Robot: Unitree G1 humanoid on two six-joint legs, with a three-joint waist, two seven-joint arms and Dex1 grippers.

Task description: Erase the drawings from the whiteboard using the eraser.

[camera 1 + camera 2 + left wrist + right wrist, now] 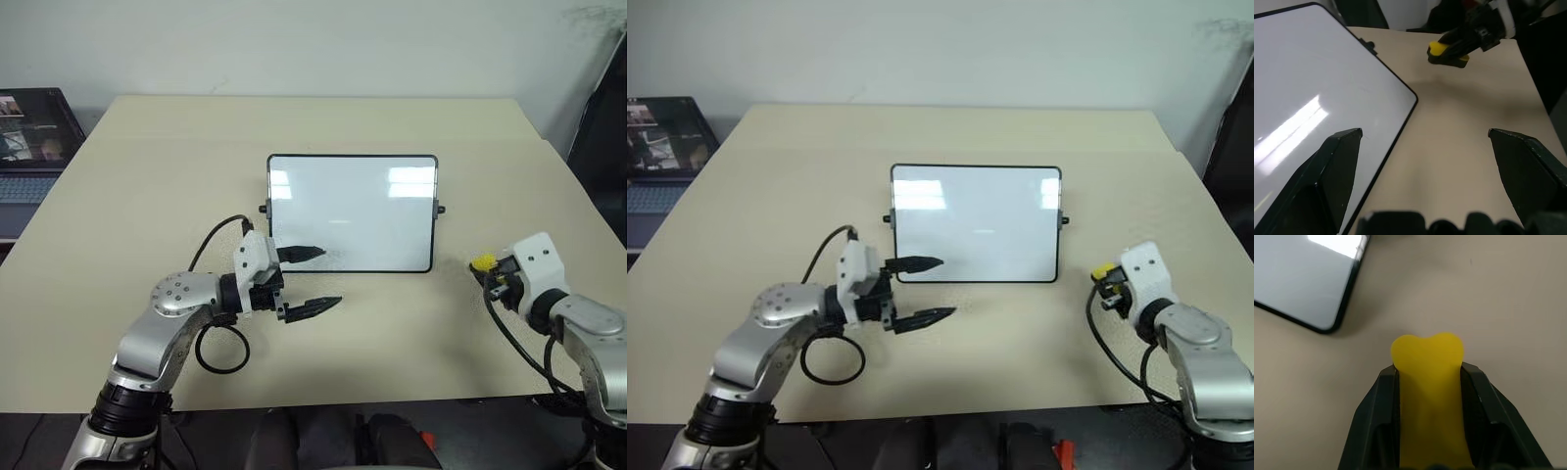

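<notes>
- Head views: we see the whiteboard point(353, 212) standing mid-desk, its surface apparently free of marks. The left gripper point(312, 280), fingers spread, hovers at the board's near-left corner. The right gripper point(487, 268), off the board's right edge, pinches the eraser point(482, 262).
- Left wrist view: the eraser point(1447, 53) hangs above bare desk point(1459, 147).
- Right wrist view: the eraser point(1428, 377) bulges between the fingers; we judge it soft and light, best gripped across its sides.

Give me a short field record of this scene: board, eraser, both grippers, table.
board: small glossy white whiteboard with thin black frame, standing on the table, no marks visible
eraser: small yellow block, clamped in right gripper, off the board's right side
left gripper: open, one finger over the board's lower left corner
table: beige tabletop
</notes>
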